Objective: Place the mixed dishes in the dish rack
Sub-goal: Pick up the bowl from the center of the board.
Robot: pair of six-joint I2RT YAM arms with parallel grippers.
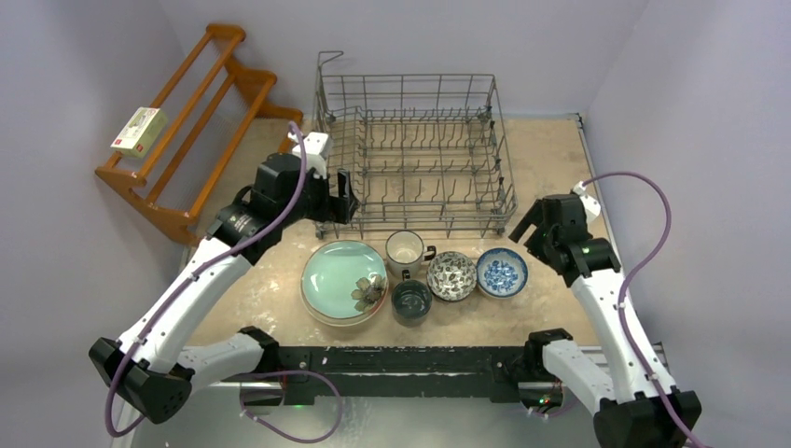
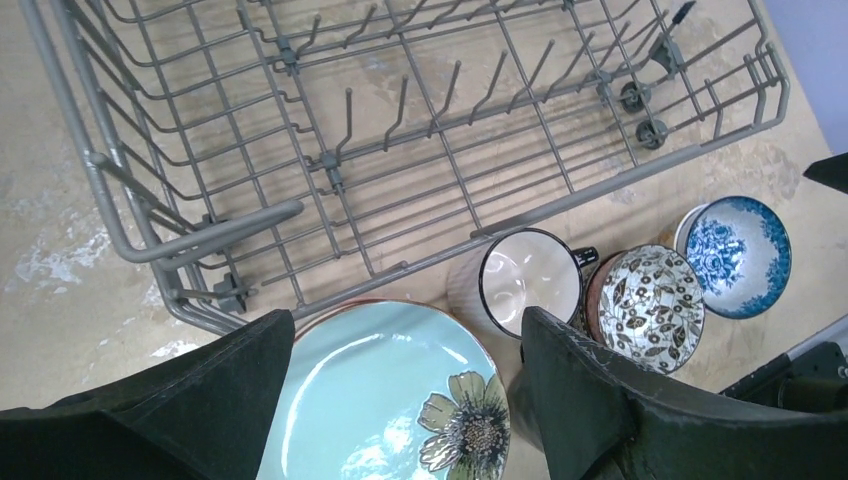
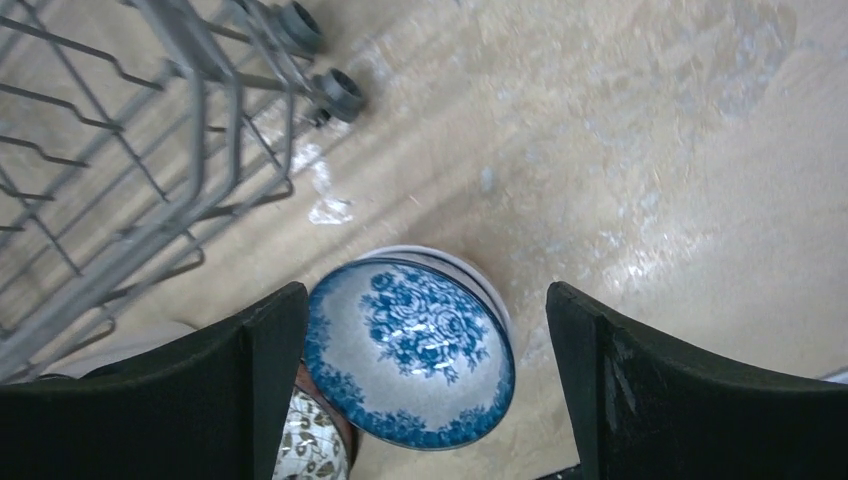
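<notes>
Mint plate [image 2: 380, 380] beneath left gripper [image 2: 405, 325], jaws spread wide, blue bowl [image 3: 410, 350] beneath right gripper [image 3: 425, 300], jaws likewise apart

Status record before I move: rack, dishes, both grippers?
dish rack: empty
on table, in front of rack: mint plate, white mug, dark mug, patterned bowl, blue bowl
left gripper: open, empty, over mint plate
right gripper: open, empty, over blue bowl
loaded: none
</notes>
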